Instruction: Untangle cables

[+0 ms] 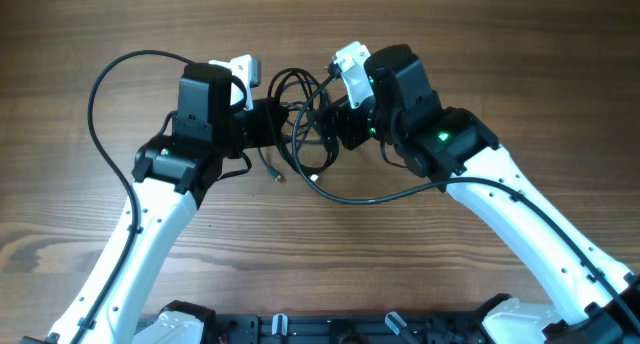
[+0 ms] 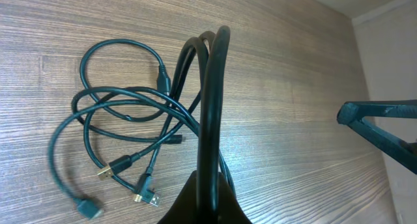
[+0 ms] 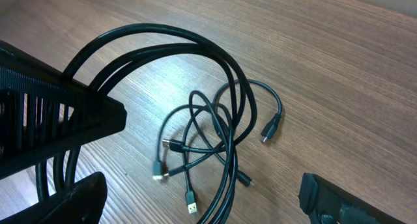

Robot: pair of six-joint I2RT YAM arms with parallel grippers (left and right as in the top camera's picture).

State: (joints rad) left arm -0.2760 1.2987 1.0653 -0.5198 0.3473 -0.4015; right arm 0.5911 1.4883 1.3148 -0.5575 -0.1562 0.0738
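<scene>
The cables [image 2: 214,100] lie in a tangle toward 12 o'clock of the middle of the wooden table [image 1: 480,44], between the two arms. The left gripper [image 1: 262,121], at 9 o'clock of the tangle, is clamped on a few strands that rise off the wood in a tall loop, while the slack coils and their plugs [image 2: 146,198] lie flat. The right gripper [image 1: 338,119], at 3 o'clock, has its fingers [image 3: 58,113] spread wide apart and grips nothing, the raised loop passing just beside one of them.
</scene>
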